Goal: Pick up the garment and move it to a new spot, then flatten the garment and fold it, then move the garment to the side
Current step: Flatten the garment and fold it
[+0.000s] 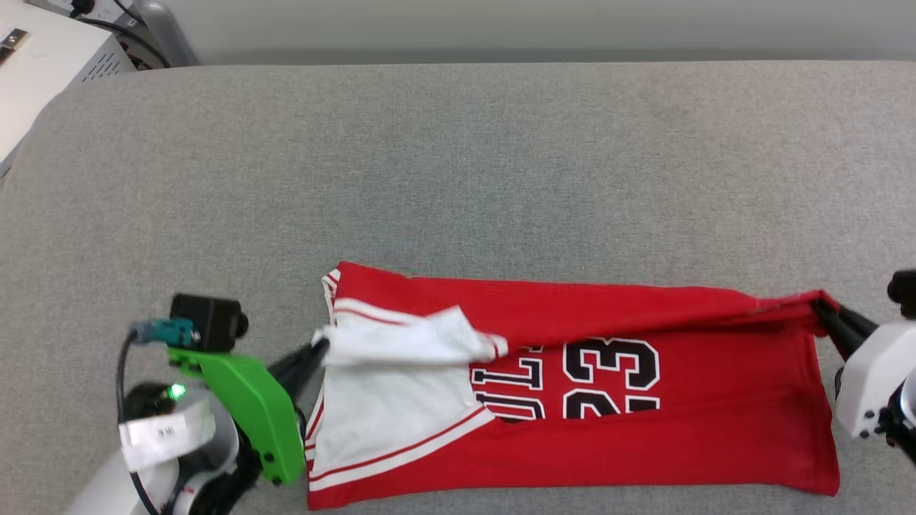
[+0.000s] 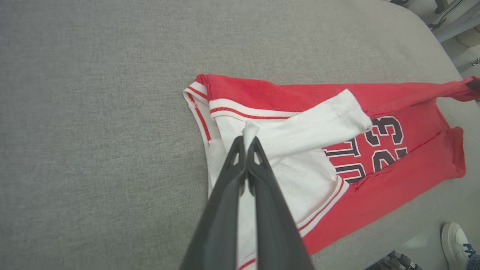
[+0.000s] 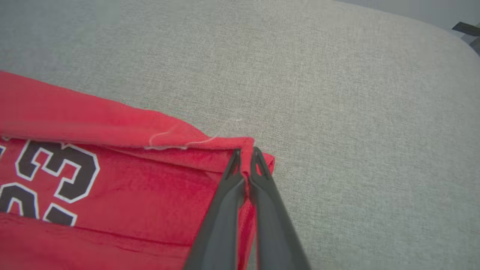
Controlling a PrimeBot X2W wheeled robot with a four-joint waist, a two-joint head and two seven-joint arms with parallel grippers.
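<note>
Partly, the garment (image 1: pixel 644 443) hides itself. A long fold (image 1: pixel 608 304) of red cloth runs along its far side. A white sleeve (image 1: pixel 408 340) lies doubled over the chest and covers the start of the black lettering (image 1: pixel 608 365), so beside the "23" only a few letter strokes can be read. Part of the "2" vanishes into a crease. In the head view the garment's near left corner is in view just above the bottom edge.

The garment lies spread lengthwise on the grey surface (image 1: pixel 458 164), close to that surface's near edge. Its white sleeve end points toward the surface's left and its red hem toward the right.

Over the surface's near left part, the left gripper (image 1: pixel 320 348) has its fingers pressed together on a pinch of white sleeve cloth, the tips half buried in it. A green bracket (image 1: pixel 250 400) sits on its wrist.

By the surface's right edge, the right gripper (image 1: pixel 819 307) is clamped on the hem's far corner, which is drawn into a taut point. Its pale body is cut off at the side of the head view. In the right wrist view a loose pale thread (image 3: pixel 176 140) trails along the fold just beside those fingers.

Beyond the surface's far left corner stands a white box (image 1: pixel 43 64), cropped by the frame. In the left wrist view a white shoe (image 2: pixel 455 240), partly cut off, shows on the floor below the surface's rounded edge.
</note>
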